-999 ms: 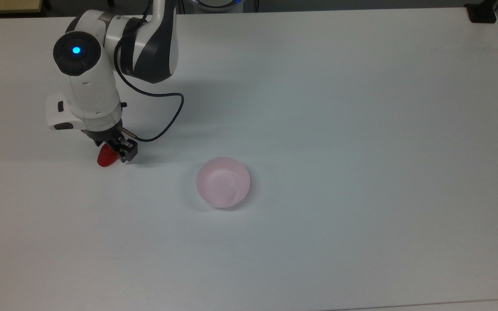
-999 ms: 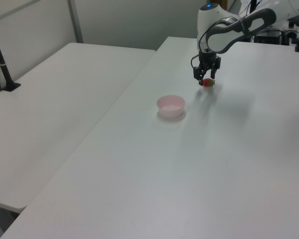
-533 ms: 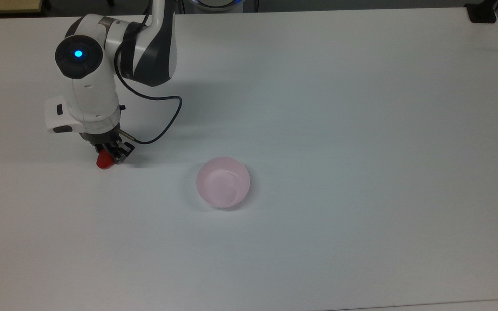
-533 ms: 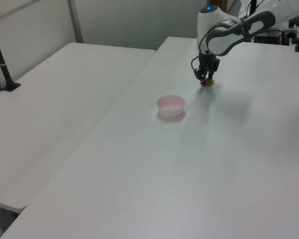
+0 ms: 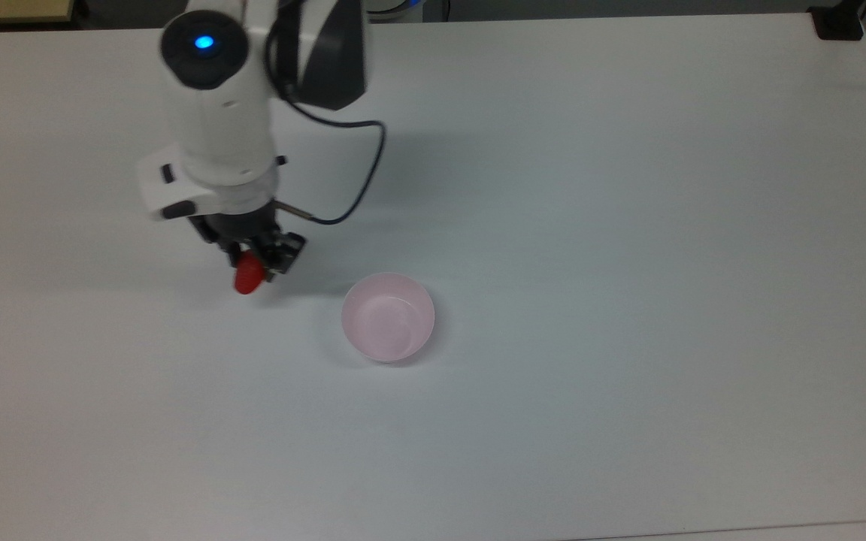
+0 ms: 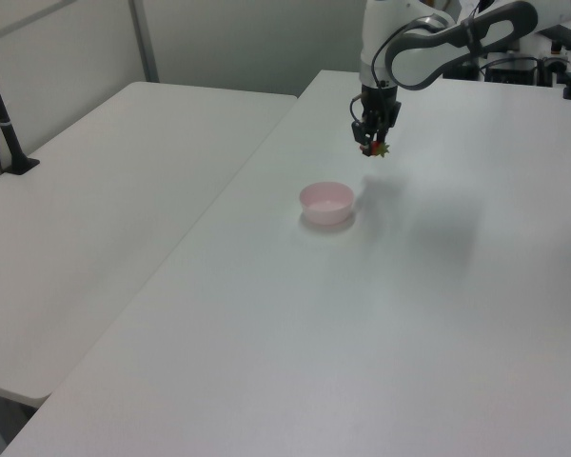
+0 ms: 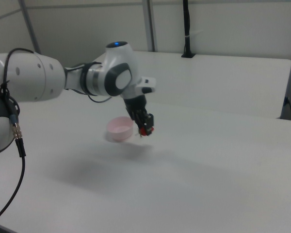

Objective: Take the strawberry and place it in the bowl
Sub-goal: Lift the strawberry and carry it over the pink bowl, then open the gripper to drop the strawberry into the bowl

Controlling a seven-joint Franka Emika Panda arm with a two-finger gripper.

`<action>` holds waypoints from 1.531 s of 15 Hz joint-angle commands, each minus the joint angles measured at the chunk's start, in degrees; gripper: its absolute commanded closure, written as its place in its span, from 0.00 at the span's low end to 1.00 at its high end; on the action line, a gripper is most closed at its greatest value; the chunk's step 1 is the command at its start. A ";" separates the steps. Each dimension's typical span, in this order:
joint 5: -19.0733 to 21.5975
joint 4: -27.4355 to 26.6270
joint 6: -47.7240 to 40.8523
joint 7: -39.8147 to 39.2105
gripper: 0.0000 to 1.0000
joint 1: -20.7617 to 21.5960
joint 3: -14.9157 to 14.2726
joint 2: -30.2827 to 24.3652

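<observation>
Presently the gripper [image 5: 252,264] has its two fingers clamped on the strawberry [image 5: 248,276], which hangs clear of the white table [image 5: 628,225]. In the left view the strawberry [image 6: 374,148] sits well above the tabletop, with its green leaves at the right side. In the right view the gripper [image 7: 144,127] holds the strawberry [image 7: 143,131] just beside the bowl [image 7: 120,129], at about the height of the bowl's rim or slightly above.

Relative to the bowl [image 5: 388,317], the strawberry lies off to the top view's left and a little higher in the top view, near but not over it. The bowl [image 6: 326,203] stands upright on the table, and its pale pink interior is bare. A dark cable [image 5: 358,180] loops from the arm's wrist, on the side facing the bowl.
</observation>
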 commanded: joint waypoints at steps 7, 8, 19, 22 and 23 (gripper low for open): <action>-1.57 -1.11 5.80 9.49 0.81 8.27 2.43 0.17; -1.66 -1.11 6.59 9.50 0.70 8.44 2.43 0.44; -0.61 -1.19 -6.29 1.18 0.00 11.61 1.46 -7.81; -0.43 -1.19 -15.09 -3.85 0.00 12.22 0.14 -12.20; 0.09 -1.45 -16.68 -4.30 0.00 12.22 0.05 -13.78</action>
